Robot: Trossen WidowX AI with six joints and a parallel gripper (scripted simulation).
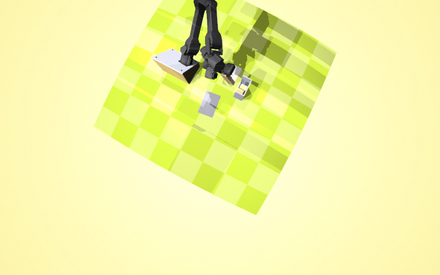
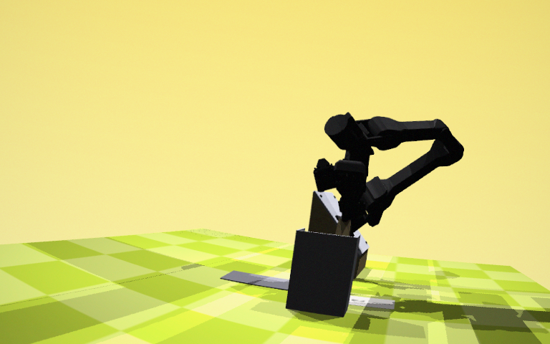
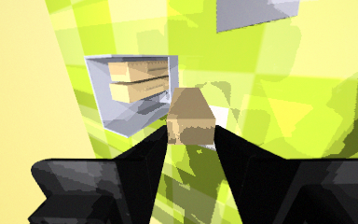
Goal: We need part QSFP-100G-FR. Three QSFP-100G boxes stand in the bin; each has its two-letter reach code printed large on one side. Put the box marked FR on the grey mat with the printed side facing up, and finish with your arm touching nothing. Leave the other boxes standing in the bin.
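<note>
Above checkered ground, the hand (image 1: 231, 75) (image 2: 347, 225) (image 3: 190, 130) grips a tan box (image 1: 228, 79) (image 2: 343, 227) (image 3: 191, 117).

Bin wall (image 1: 239, 96) (image 2: 322, 274) (image 3: 95, 93) beside held box (image 1: 228, 79) (image 2: 343, 228) (image 3: 191, 131)

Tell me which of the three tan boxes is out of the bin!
The tan rectangular cardboard-coloured box, pinched between the black jaws; the other two stand inside the grey open-topped bin.
</note>
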